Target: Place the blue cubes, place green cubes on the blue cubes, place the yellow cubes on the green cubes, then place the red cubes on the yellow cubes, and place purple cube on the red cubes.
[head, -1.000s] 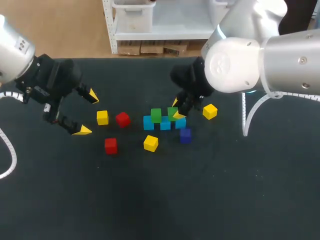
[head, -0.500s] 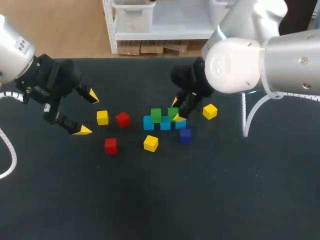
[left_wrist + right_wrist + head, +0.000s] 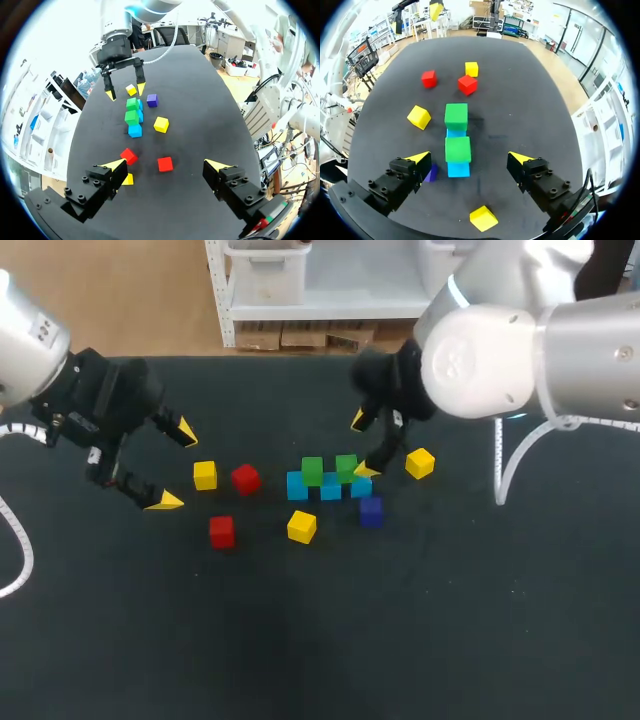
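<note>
Hovering above the right end of the row, the right gripper (image 3: 362, 445) has its fingers spread wide and grips nothing. From its own wrist camera the nearer green cube (image 3: 458, 149) sits below and between the yellow tips, clear of both. Three blue cubes (image 3: 331, 488) lie in a slightly spaced row on the dark table (image 3: 420, 620). Two green cubes (image 3: 312, 471) ride on top of that row with a small gap between them. The purple cube (image 3: 371, 511) rests on the table just in front of the row's right end. Out to the right, a lone yellow cube (image 3: 420, 462) sits apart from the row, and a second yellow cube (image 3: 301, 526) lies tilted in front of the row's left end. Further left, a red cube (image 3: 245, 478) and a third yellow cube (image 3: 205, 475) sit close together, with a second red cube (image 3: 222, 531) in front of them. Over there the left gripper (image 3: 176, 466) hangs above the table beside that third yellow cube, fingers released and empty.
</note>
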You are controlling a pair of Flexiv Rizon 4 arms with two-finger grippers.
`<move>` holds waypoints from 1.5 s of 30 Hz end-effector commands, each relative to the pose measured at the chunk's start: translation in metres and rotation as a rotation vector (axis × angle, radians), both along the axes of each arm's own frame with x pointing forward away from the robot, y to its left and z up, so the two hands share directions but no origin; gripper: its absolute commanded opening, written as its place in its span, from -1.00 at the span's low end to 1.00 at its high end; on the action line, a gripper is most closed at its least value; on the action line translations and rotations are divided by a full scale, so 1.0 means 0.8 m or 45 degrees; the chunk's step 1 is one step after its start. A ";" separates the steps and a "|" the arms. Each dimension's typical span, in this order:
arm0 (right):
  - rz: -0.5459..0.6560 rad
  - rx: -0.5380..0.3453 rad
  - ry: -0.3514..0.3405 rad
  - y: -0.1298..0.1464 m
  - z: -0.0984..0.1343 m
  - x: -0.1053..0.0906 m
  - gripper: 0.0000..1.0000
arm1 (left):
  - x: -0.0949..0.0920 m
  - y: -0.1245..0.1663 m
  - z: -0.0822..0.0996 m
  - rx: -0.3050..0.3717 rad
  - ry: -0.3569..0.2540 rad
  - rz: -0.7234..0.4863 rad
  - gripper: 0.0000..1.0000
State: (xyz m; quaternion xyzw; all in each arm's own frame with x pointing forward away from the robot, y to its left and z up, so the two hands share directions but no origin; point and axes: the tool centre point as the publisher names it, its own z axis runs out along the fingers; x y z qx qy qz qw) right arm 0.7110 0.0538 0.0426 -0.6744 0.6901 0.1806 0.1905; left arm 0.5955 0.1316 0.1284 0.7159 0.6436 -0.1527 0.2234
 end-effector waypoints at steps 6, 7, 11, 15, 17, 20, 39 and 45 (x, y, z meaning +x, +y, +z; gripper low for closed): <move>-0.039 0.037 -0.061 -0.040 0.030 -0.020 1.00 | 0.000 0.002 -0.001 -0.007 -0.004 -0.004 1.00; -0.043 0.036 -0.065 -0.044 0.031 -0.020 1.00 | 0.000 0.002 -0.001 -0.007 -0.004 -0.004 1.00; -0.060 0.036 -0.063 -0.058 0.032 -0.025 1.00 | 0.000 0.002 -0.001 -0.007 -0.004 -0.004 1.00; -0.082 0.028 -0.069 -0.069 0.033 -0.033 1.00 | 0.000 0.002 -0.001 -0.007 -0.004 -0.004 1.00; -0.099 0.032 -0.062 -0.075 0.031 -0.036 1.00 | 0.000 0.002 -0.001 -0.007 -0.004 -0.004 1.00; -0.123 0.054 -0.054 -0.083 0.028 -0.040 1.00 | 0.000 0.002 -0.001 -0.007 -0.004 -0.004 1.00; -0.152 0.223 -0.026 -0.164 0.031 -0.065 1.00 | 0.000 0.002 -0.001 -0.007 -0.004 -0.004 1.00; -0.112 0.275 -0.010 -0.180 0.030 -0.067 1.00 | 0.000 0.002 -0.001 -0.007 -0.004 -0.004 1.00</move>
